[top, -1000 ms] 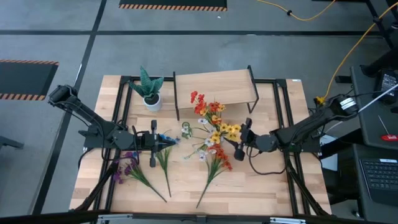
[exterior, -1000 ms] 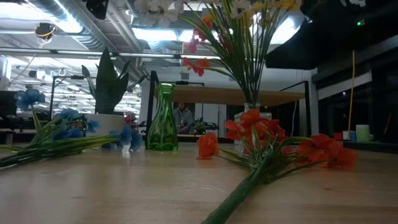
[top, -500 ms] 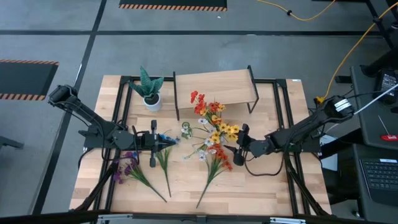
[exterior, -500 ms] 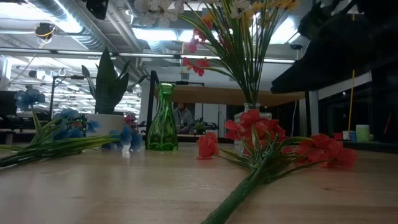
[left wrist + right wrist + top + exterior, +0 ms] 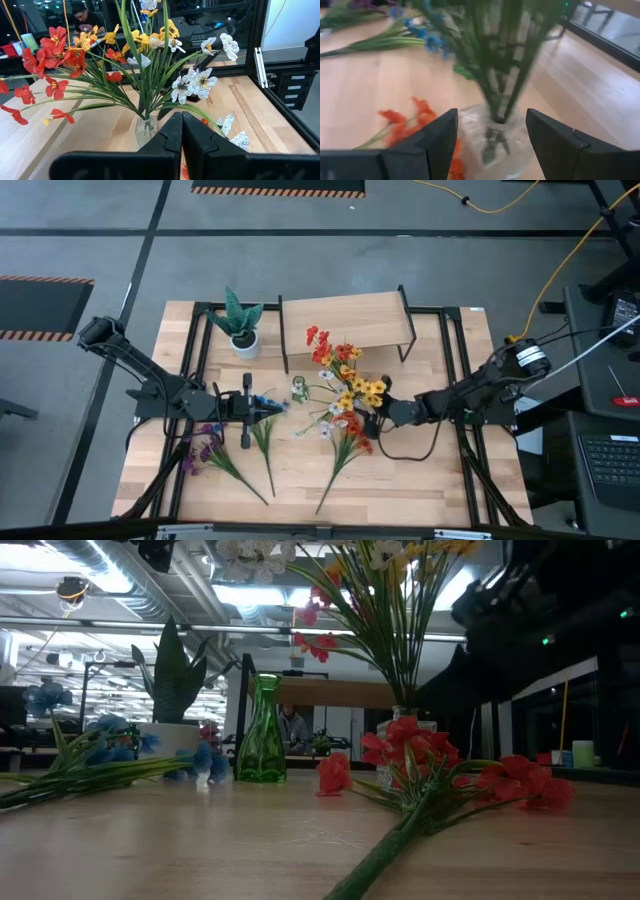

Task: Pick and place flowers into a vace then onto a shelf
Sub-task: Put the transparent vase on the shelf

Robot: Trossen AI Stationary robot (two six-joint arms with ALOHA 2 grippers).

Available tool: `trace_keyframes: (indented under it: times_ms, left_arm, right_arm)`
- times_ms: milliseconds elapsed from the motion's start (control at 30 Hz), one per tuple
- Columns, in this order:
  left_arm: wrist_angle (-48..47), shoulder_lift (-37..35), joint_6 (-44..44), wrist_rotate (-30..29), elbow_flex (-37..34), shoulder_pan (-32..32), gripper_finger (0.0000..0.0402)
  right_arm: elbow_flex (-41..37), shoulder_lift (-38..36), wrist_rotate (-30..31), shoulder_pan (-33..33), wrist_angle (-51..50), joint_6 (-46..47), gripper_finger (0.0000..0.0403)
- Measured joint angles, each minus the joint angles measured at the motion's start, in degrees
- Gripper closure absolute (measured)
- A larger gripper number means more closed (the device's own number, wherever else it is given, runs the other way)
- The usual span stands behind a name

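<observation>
The pale wooden surface carries the shelf at its far edge, standing bare. Near the middle, a clear glass vase holds a bunch of flowers in red, orange, yellow and white. More orange sprigs lie flat just beside it, and blue sprigs and purple sprigs lie farther left. The right tool is partly open, one finger on each side of the vase. The left tool is clenched, empty, above the blue sprigs.
</observation>
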Motion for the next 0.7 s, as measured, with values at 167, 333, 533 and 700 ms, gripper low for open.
trace_keyframes:
  times_ms: [167,333,533,700]
  left_arm:
    - [-0.1,0.0,0.0,0.0,0.0,0.0,0.0394]
    - [-0.1,0.0,-0.2,0.0,0.0,0.0,0.0397]
    - [-0.1,0.0,-0.2,0.0,0.0,0.0,0.04]
    - [-0.1,0.0,-0.2,0.0,0.0,0.0,0.0396]
  right_arm:
    - [0.0,1.4,-1.1,-0.8,0.8,0.8,0.0166]
    - [0.0,2.5,-1.5,-0.8,3.8,-0.4,0.0166]
    - [0.0,4.0,-1.5,-0.8,5.0,-1.2,0.0166]
    - [0.0,5.4,-1.5,-0.8,7.6,-3.6,0.0166]
